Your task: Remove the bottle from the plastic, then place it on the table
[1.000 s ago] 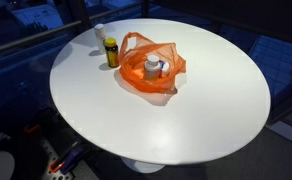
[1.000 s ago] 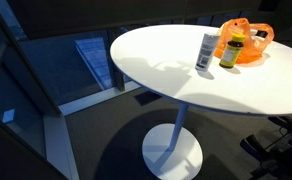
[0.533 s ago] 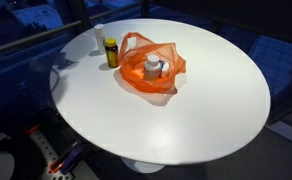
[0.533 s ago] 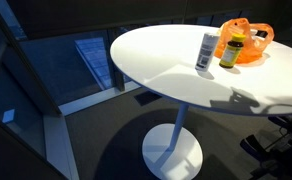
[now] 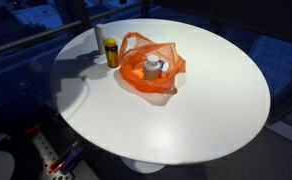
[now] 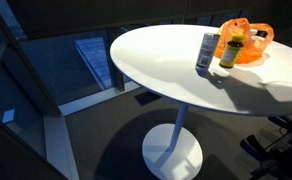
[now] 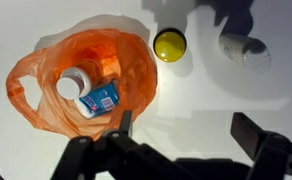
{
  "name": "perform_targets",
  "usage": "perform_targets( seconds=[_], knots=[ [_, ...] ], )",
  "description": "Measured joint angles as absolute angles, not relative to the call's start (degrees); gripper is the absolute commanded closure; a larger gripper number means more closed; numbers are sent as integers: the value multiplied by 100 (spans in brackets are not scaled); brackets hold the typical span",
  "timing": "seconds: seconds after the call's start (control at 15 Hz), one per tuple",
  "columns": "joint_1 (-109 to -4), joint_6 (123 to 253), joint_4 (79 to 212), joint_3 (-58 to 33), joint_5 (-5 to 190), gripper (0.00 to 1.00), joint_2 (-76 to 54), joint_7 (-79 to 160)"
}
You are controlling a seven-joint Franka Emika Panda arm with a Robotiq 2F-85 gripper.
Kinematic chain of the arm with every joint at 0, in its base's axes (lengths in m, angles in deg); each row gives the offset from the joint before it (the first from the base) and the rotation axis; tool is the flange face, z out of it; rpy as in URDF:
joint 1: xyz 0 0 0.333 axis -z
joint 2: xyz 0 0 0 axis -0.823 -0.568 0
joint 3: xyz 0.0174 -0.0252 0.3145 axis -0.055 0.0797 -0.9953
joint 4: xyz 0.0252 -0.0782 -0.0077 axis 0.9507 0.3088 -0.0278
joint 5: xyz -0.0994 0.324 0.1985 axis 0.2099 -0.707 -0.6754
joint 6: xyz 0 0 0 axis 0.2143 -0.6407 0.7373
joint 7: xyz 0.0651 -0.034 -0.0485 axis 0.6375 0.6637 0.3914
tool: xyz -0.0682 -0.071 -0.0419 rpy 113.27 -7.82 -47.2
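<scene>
An orange plastic bag [image 5: 136, 78] lies on the white round table [image 5: 196, 120], and it shows in both exterior views [image 6: 254, 48]. A white-capped bottle [image 5: 152, 67] stands inside it. In the wrist view the bag [image 7: 41, 105] is at the left, with the bottle's white cap [image 7: 73, 86] and a blue-labelled item [image 7: 99, 100] inside. My gripper [image 7: 186, 130] hangs above the table behind the bag as seen from exterior view 1. It is open and empty, with its fingers [image 7: 251, 135] wide apart. The arm is out of frame in both exterior views; only its shadow falls on the table.
A yellow-lidded bottle [image 5: 111, 52] [image 6: 228, 52] [image 7: 169, 44] stands beside the bag. A pale can [image 5: 98, 36] [image 6: 205, 52] [image 7: 244, 50] stands next to it. Dark floor and glass surround the table, and the table's pedestal base [image 6: 172, 155] is below.
The arm's shadow has spread across the table top toward the bottles and the bag. The bag and bottles have not moved.
</scene>
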State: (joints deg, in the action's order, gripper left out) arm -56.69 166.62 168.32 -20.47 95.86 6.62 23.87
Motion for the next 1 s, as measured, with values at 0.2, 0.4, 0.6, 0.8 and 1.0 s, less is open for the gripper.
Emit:
perform_targets(
  seconds=[0.2,0.4,0.6,0.8,1.0],
  knots=[
    [-5527,16669,16724,-1798,9615,0,566,2129],
    [-5396,16683,16704,-1582,9730,0,538,1860],
    [-5269,16691,16705,-1401,9834,0,536,1621],
    [-5148,16771,16738,-1244,9915,0,526,1395],
    [-5058,17043,16867,-1131,10063,0,519,1244]
  ],
)
